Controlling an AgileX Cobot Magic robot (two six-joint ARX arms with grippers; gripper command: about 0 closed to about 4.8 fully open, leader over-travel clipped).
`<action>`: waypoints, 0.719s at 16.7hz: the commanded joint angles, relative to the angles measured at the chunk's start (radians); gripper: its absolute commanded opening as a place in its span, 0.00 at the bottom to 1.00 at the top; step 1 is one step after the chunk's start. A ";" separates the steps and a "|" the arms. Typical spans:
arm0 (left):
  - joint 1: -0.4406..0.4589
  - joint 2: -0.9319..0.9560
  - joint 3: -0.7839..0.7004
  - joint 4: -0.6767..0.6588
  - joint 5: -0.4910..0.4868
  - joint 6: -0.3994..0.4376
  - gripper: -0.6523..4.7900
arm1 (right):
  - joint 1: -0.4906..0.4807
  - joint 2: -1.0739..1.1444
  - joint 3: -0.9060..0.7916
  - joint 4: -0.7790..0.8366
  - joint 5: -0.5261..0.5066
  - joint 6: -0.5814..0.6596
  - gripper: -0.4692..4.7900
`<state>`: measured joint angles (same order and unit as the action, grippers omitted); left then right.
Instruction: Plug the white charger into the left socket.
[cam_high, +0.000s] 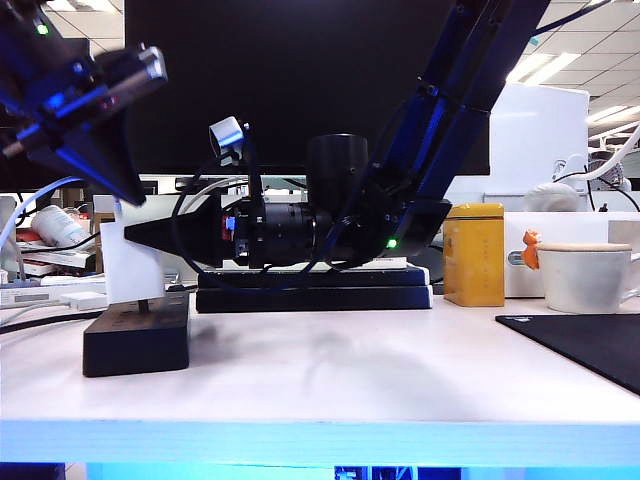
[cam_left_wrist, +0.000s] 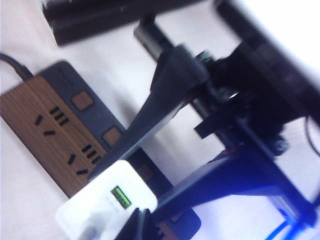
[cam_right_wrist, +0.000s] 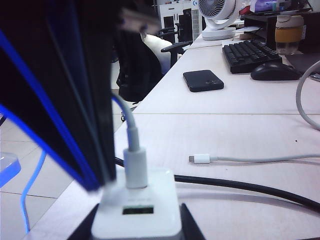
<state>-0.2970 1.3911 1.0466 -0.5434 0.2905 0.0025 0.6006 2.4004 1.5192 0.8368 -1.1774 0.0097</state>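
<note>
Over the power strip (cam_high: 136, 338) on the table's left, the white charger (cam_high: 131, 262) stands upright, cable end up, clamped by the right gripper (cam_high: 135, 234). The left gripper (cam_high: 85, 150), pinched together, hangs above.

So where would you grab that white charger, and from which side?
Grab the white charger by its two flat sides, coming in level from the side. The cable plugs into its top face, and its underside must stay free toward the power strip. The right gripper grips it that way over the strip, while the left gripper, shut, hangs up on the left.
</note>
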 joint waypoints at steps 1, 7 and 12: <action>0.000 0.015 0.003 0.003 -0.003 -0.003 0.11 | 0.004 0.011 -0.008 -0.055 0.000 0.013 0.09; -0.001 0.051 0.003 0.010 -0.002 -0.003 0.11 | 0.004 0.011 -0.008 -0.056 -0.004 0.029 0.09; -0.004 0.091 0.003 0.004 -0.002 0.001 0.11 | 0.004 0.011 -0.008 -0.089 -0.004 0.035 0.09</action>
<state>-0.2974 1.4696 1.0603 -0.4866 0.2947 0.0025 0.5995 2.4001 1.5185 0.8272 -1.1759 0.0334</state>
